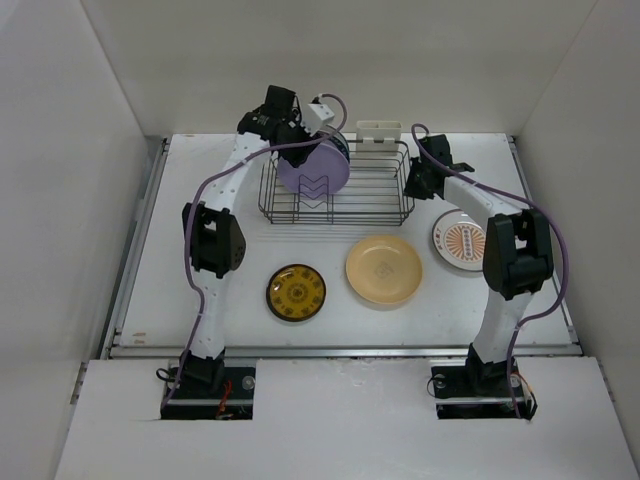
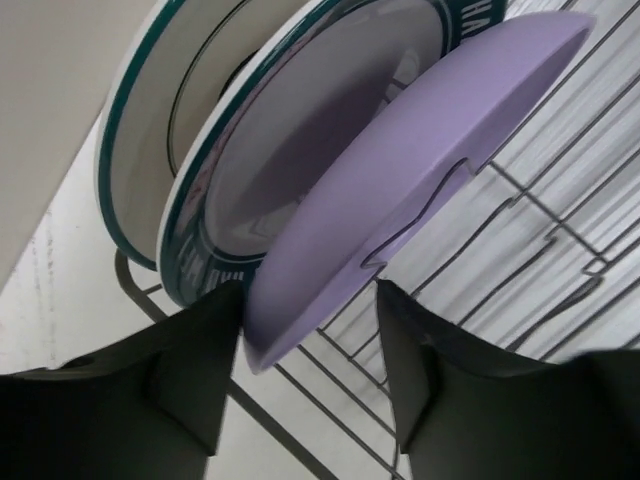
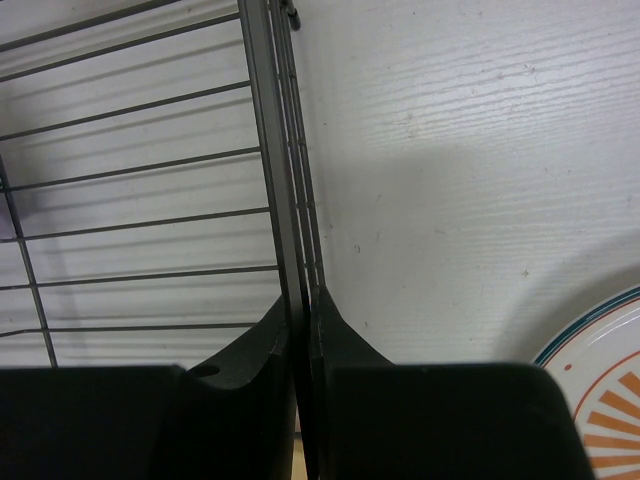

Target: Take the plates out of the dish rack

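Your left gripper point(image 2: 310, 330) straddles the lavender plate point(image 2: 400, 170), jaws open; your right gripper point(image 3: 303, 320) is clamped on the rack point(image 3: 270, 150) rim. The next move likely calls for closing, then lifting clear.

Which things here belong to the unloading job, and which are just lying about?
Job: dish rack; racked lavender plate, teal-banded plate, white dark-rimmed plate; yellow plate, dark gold-centred plate, orange-patterned plate on table.
Lying about: white holder on rack.

White-painted, faintly grained flat bench point(image 1: 330, 320), lightly scuffed. Enclosed left, back and right by plain white panel walls point(image 1: 70, 150). Edged along the near side by a pale metal rail point(image 1: 340, 350).
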